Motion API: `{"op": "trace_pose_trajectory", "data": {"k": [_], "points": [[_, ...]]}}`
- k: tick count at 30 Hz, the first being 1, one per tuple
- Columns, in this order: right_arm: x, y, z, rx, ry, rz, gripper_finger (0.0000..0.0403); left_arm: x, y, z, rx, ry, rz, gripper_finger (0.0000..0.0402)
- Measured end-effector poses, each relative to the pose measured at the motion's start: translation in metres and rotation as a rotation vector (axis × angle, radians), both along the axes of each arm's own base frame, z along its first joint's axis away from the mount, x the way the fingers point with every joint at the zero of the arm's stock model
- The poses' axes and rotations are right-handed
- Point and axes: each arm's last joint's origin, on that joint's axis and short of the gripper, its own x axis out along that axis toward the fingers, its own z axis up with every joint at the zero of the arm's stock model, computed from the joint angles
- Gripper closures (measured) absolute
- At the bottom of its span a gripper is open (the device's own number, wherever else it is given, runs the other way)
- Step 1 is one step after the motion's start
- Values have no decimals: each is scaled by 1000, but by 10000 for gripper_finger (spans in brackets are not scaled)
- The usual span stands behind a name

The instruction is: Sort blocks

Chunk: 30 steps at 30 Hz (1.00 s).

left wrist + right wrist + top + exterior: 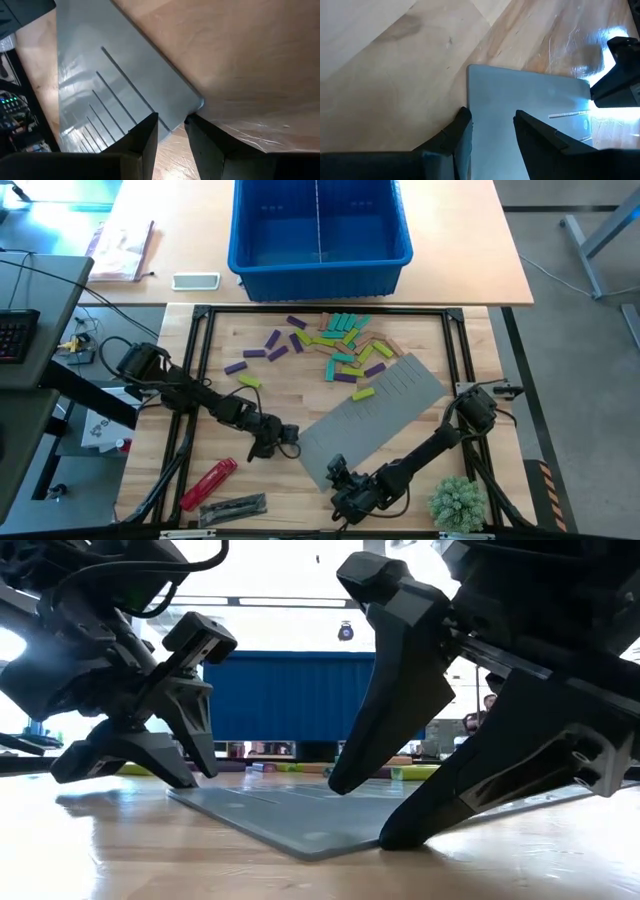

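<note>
A flat grey mat with slits lies slantwise on the wooden table. The blocks, purple, lime, teal and tan bars, lie loose on the wood beyond the mat's far edge, some touching it; no gripper is near them. My left gripper is at the mat's left corner, part open. My right gripper stands open at the mat's near corner, its two fingers side by side and tipped down onto the mat. My left gripper has the mat's edge just beside its left corner between its two fingers, one on the mat and one on the wood just past it. The fingers slant down from the table's left. The mat still lies flat on the table. My right gripper slants down from the near right. One fingertip stands at the mat's edge beside the near corner, the other on the mat's top face farther in. Nothing is pinched, and the mat lies flat.
A blue bin with a divider stands beyond the table's far edge. A red cylindrical tool and a black object lie near the front left, and a green tuft at the front right. Bare wood shows left of the mat.
</note>
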Motion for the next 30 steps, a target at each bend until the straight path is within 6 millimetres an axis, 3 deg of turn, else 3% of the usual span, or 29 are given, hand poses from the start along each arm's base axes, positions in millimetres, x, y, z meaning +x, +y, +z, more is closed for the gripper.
{"op": "trace_pose_trajectory", "data": {"k": [15, 23, 30], "points": [[5, -4, 1, -48, -54, -29, 269, 4, -3, 1, -36, -45, -54, 307], [-24, 29, 18, -91, -89, 64, 269, 4, -3, 0, -58, -29, 0, 307], [-29, 29, -1, -18, -4, -10, 269, 5, -1, -2, -87, -20, 2, 307]]}}
